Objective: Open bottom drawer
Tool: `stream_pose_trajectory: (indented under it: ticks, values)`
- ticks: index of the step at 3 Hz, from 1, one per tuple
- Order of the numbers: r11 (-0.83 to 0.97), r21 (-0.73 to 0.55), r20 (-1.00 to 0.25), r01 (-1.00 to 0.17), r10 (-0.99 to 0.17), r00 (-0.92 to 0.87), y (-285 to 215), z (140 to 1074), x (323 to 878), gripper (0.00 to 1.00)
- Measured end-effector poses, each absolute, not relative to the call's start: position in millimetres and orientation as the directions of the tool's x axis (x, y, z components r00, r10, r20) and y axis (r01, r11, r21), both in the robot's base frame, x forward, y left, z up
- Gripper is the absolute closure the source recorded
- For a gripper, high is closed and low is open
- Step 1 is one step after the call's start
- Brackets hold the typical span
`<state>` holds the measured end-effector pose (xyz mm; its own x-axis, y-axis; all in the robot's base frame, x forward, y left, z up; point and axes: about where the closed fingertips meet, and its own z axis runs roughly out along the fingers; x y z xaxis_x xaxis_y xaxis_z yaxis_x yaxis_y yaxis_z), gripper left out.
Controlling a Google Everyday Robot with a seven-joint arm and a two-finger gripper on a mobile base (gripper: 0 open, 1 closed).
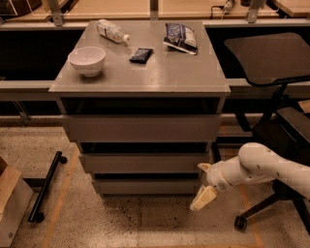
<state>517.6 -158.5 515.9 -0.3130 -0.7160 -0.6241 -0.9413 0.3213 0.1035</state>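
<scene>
Speckled stone floor [145, 227] crossed by orange tape lines [64, 191]. A grey desk [160, 72] stands centre, a black office chair [271, 58] to its right. Pale wooden worktops [121, 7] run behind. A black wheeled bar [46, 189] and a cardboard box [9, 198] lie at left. The gripper [203, 197] hangs low, near the desk's right front corner. Warm, dim light.

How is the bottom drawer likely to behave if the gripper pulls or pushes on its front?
The bottom drawer looks rigid, so it would likely slide straight rather than flex or tip. Its flat grey front shows no handle, so the gripper, low beside its right end, may well slip on it. Its contents are hidden, so weight is uncertain.
</scene>
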Motion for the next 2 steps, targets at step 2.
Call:
stream_pose_trajectory:
  ticks: [2]
  values:
    - [0.356,0.148,-0.651,-0.923,-0.668,-0.362,-160.1,454.3,531.5,0.00]
